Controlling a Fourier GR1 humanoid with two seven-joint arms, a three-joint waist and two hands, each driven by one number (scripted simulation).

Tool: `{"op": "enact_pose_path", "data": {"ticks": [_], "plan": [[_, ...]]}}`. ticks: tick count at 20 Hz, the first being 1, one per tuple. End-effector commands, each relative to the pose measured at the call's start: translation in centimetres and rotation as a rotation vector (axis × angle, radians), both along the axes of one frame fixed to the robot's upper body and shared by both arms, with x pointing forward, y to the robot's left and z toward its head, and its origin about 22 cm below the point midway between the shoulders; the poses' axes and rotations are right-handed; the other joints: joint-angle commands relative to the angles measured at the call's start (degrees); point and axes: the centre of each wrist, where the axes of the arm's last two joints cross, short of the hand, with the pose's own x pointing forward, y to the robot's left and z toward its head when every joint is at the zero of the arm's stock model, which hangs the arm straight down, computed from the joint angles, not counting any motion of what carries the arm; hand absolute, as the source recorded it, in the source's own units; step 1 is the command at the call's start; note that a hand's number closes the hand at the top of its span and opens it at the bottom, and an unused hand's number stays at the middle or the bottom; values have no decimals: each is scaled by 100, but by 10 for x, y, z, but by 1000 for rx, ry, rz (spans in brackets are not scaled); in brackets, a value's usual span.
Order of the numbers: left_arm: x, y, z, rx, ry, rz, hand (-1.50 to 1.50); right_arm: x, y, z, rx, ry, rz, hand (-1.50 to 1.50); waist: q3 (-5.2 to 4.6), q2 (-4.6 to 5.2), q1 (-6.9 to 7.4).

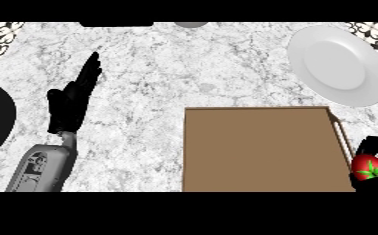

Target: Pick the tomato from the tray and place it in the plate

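The left hand [74,99] rests open, fingers straight, on the marble counter [162,69]. Right of the brown tray [258,149], the right hand [367,146] curls round the tomato [365,169]; best lifted clear, then carried up to the white plate [332,66].

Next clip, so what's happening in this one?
The robot's right hand, at the view's right edge, is curled round a red tomato with a green stem, just past the right rim of the flat brown tray. The round white plate lies beyond it on the marble counter, with nothing on it yet. The left hand rests open at the left, fingers up.
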Motion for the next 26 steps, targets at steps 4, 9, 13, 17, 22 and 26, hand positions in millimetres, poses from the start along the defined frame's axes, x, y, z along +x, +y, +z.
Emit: {"op": "enact_pose_path", "data": {"ticks": [4, 9, 13, 17, 22, 26], "plan": [[0, -4, 0, -12, 5, -5, 0, 12, -111, 70, -51, -268, 49, 150, 29, -29, 6], [-3, 1, -2, 2, 9, -26, 0, 11, -154, 99, -27, -574, 137, 150, 32, -24, 91], [5, -1, 3, 1, -1, -18, 0, 9, -187, 118, 14, -704, 281, 150, 13, 16, 130], [5, -27, -9, -8, 2, -53, 0, 18, -209, 131, 125, -765, 377, 150, -16, 29, 241], [11, -31, -2, -9, -8, -67, 0, 53, -213, 125, 242, -698, 385, 150, -23, 53, 409], [15, -16, 6, 8, -27, -73, 0, 92, -194, 114, 295, -646, 397, 150, -29, 52, 417]]}}
